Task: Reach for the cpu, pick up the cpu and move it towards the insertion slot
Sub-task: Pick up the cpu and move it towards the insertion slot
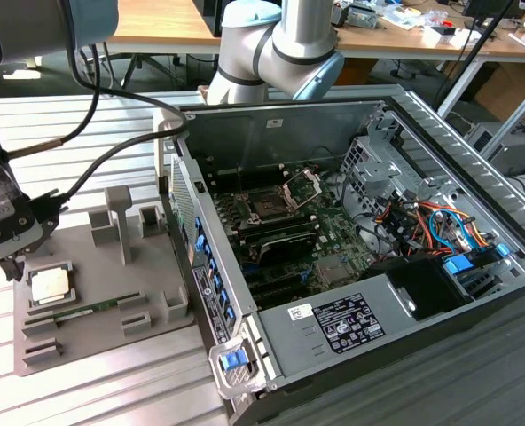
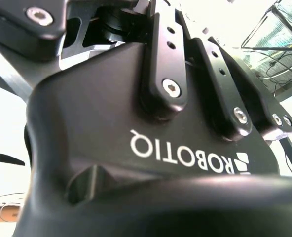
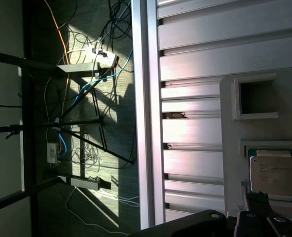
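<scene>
The cpu is a small pale metallic square lying flat in a recess of the grey plastic tray at the exterior view's left. My gripper hangs just beside the cpu, toward the tray's left edge and a little above it, apart from the chip. In the first wrist view the cpu lies on the tray, close to the dark gripper parts. The second wrist view looks at the black gripper body. The insertion slot sits on the green motherboard inside the open case, its metal load plate raised.
The open computer case has tall side walls, a drive cage, coloured cables and a power supply. A long green memory stick lies in the tray below the cpu. Grey posts rise from the tray. The arm's cables hang over the slatted table.
</scene>
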Motion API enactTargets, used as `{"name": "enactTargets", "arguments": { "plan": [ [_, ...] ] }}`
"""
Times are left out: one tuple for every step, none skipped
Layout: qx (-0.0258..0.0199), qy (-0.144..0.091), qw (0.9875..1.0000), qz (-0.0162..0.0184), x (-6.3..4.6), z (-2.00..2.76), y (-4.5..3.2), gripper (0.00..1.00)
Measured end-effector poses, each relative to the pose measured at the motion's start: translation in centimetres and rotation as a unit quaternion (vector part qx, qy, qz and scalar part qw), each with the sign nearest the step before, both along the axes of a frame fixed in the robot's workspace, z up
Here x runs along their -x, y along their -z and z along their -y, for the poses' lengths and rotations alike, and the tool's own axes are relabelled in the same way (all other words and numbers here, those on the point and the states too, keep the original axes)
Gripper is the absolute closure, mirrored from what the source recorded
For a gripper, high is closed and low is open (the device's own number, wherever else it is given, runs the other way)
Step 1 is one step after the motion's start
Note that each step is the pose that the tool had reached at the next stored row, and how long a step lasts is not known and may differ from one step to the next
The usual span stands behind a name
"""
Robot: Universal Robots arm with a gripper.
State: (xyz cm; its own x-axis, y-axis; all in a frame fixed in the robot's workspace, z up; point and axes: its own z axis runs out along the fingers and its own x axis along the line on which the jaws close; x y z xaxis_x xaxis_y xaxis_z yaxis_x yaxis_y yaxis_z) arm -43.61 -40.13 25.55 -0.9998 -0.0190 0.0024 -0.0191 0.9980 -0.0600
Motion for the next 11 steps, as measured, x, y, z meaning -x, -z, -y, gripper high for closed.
{"name": "enactTargets", "arguments": {
  "plan": [
    [0.0001, 0.000, 1.0000, 0.0000, 0.00, 0.00, 0.02, 0.89],
    [0.0002, 0.000, 1.0000, 0.0000, 0.00, 0.00, 0.05, 0.89],
    [0.0003, 0.000, 1.0000, 0.0000, 0.00, 0.00, 0.07, 0.89],
    [0.0004, 0.000, 1.0000, 0.0000, 0.00, 0.00, 0.09, 0.89],
    [0.0005, 0.000, 1.0000, 0.0000, 0.00, 0.00, 0.11, 0.89],
    [0.0006, 0.000, 1.0000, 0.0000, 0.00, 0.00, 0.14, 0.89],
    [0.0007, 0.000, 1.0000, 0.0000, 0.00, 0.00, 0.16, 0.89],
    [0.0008, 0.000, 1.0000, 0.0000, 0.00, 0.00, 0.18, 0.89],
    [0.0009, 0.000, 1.0000, 0.0000, 0.00, 0.00, 0.21, 0.89],
    [0.0009, 0.000, 1.0000, 0.0000, 0.00, 0.00, 0.23, 0.89],
    [0.0010, 0.000, 1.0000, 0.0000, 0.00, 0.00, 0.25, 0.89]
  ]
}}
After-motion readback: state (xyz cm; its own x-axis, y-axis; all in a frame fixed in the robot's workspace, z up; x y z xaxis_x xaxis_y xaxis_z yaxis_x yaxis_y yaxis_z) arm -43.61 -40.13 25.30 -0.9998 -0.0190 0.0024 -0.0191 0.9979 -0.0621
